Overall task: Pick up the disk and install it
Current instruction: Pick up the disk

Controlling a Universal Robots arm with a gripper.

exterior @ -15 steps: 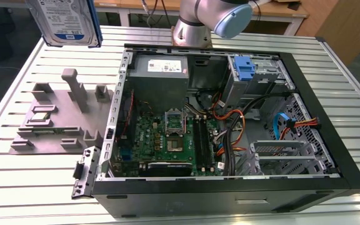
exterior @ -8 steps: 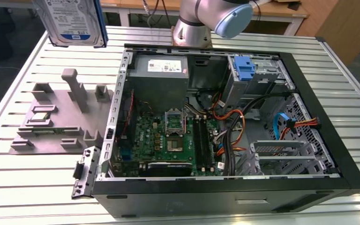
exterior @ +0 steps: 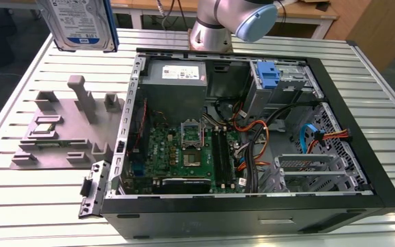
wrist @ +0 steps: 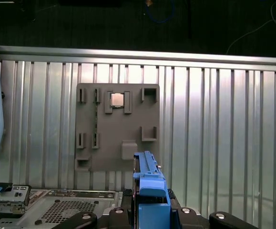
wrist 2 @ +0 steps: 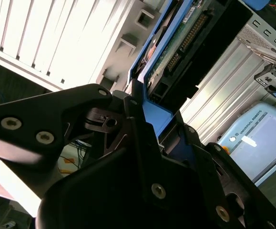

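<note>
Gripper [wrist: 150,213] w/ disk [exterior: 81,23] upright, long axis vertical

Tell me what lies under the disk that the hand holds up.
Below the disk lies the grey fixture plate on the slatted table, a chip seated in it. The disk covers part of the plate's edge.

Arm [exterior: 210,32], exterior view: silver-grey metal tube, just beyond far wall of pc case [exterior: 372,154]; round pale-blue joint cap [exterior: 256,20] above that wall. Gripper [wrist: 152,212]: matt black, angular linkage plates, blk pivot pins; silver round-head screws [wrist 2: 158,191] set in plates, approx. flush. Pale-blue cover [wrist 2: 264,138], second wrist view: glossy, small dark print; orange dot at edge.
</note>
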